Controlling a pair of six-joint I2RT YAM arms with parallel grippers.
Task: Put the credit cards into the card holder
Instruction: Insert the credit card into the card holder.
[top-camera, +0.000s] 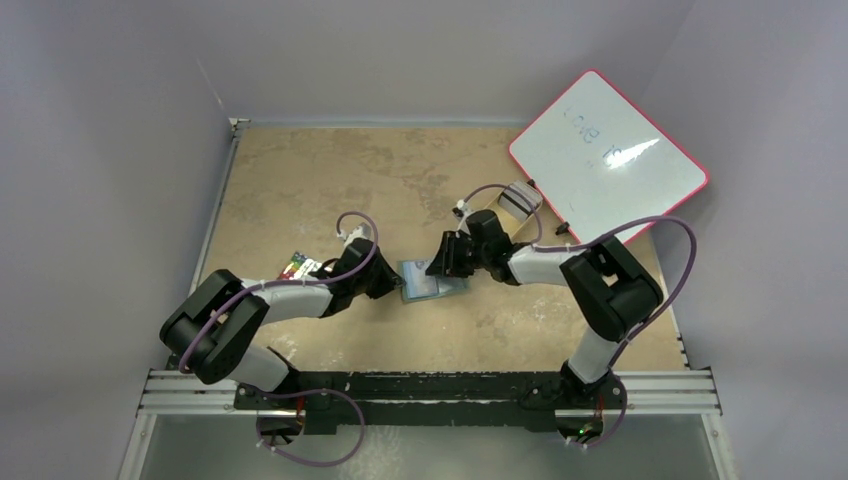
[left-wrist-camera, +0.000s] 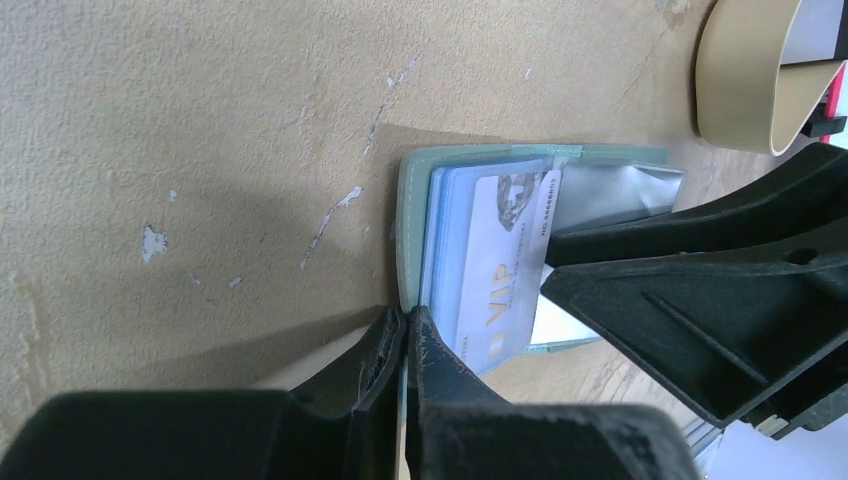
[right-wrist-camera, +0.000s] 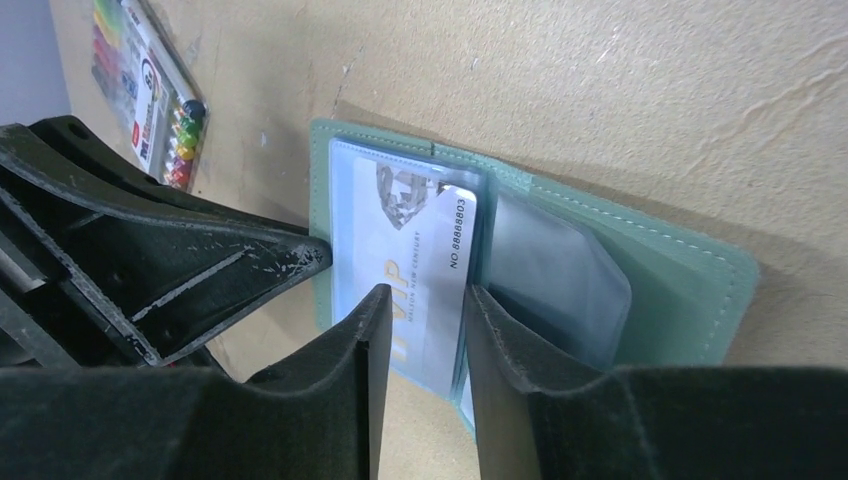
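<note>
Tan tabletop (top-camera: 350, 180), left hand (left-wrist-camera: 405, 325) pinching card holder (left-wrist-camera: 412, 200), right hand (right-wrist-camera: 425, 295) half-spread over VIP card (right-wrist-camera: 430, 240) (lettering legible only from wrists).

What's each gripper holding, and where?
Left gripper pinches the card holder by its cover edge. Right gripper: jaws apart over the VIP card, no grip visible.

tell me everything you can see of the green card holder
The card holder is a pale green folding wallet with stitched edges that looks like soft leather. It lies open on the tan table, with clear plastic sleeves fanned inside and a white VIP card sitting in one sleeve. The left fingers are shut on its outer cover edge. The right fingers stand apart over the card's near end.
</note>
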